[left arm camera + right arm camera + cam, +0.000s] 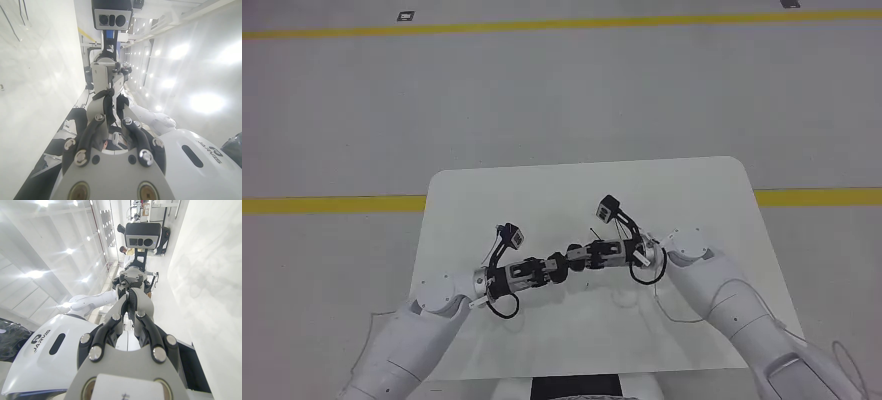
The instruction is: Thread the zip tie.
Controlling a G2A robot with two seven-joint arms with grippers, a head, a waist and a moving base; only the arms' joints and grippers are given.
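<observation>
Above the middle of the white table (692, 200) my two arms meet tip to tip. My left gripper (560, 264) comes in from the left and my right gripper (580, 258) from the right, nearly touching. A thin dark strand, the zip tie (592, 236), sticks out from where they meet; most of it is hidden between the pads. In the left wrist view, my left gripper (114, 94) has its black-wrapped fingers (106, 106) drawn together. My right gripper (129, 295) is shut, ribbed black pads (132, 300) pressed together, with the left gripper (130, 283) just beyond.
The table's edges run close on all sides, with grey floor and yellow floor lines (332, 204) beyond. Black cables (504, 305) loop under each wrist. A wrist camera (608, 211) stands above each arm.
</observation>
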